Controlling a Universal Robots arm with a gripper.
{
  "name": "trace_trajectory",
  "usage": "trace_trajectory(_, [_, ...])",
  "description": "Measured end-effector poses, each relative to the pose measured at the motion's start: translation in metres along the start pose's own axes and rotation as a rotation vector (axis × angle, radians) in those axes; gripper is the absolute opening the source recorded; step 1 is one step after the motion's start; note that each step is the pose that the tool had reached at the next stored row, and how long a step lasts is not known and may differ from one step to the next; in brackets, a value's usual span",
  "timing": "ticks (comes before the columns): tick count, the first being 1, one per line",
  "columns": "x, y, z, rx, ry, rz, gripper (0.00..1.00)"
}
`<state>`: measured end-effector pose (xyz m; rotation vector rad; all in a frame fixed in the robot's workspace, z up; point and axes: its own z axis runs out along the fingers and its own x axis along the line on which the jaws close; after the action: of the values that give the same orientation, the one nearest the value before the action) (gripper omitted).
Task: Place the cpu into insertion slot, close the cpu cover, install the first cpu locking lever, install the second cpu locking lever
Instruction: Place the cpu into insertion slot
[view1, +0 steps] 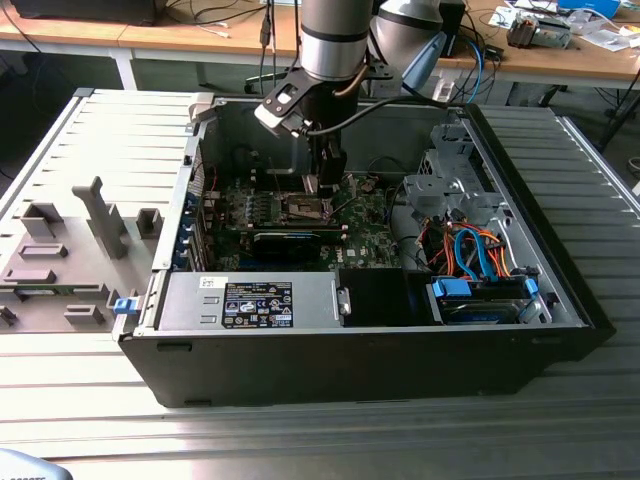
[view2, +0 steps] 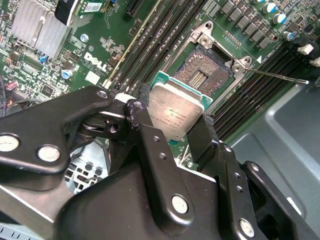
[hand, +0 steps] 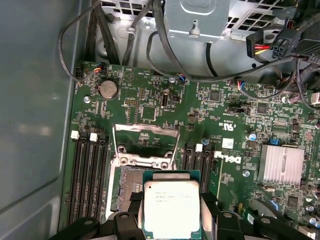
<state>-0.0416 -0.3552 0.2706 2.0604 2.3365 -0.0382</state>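
Closest to the wrist cameras, the gripper is clamped on the cpu, one black finger on each opposite edge, metal lid facing out. The chip hangs just short of the insertion socket, overlapping its near edge, and I judge it not yet seated. The socket holds nothing, its contact field bare. In the first wrist view the cpu cover stands swung open beyond the socket, and in the second wrist view a thin locking lever sticks out free. So all four steps look unfinished: placing is under way, while the cover and both levers are untouched.

Memory slots flank the socket, and a finned heatsink sits further along the motherboard.

In the exterior view the open computer case holds that board. From the socket, the power supply lies at about seven o'clock and the drive bay with orange and blue cables at four o'clock. Outside the case, a grey parts fixture sits at nine o'clock, and desks stand at twelve.
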Motion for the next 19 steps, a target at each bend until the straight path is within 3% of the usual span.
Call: trace_trajectory(19, [0.0008, 0.0001, 0.0081, 0.0001, -0.0001, 0.000, 0.54])
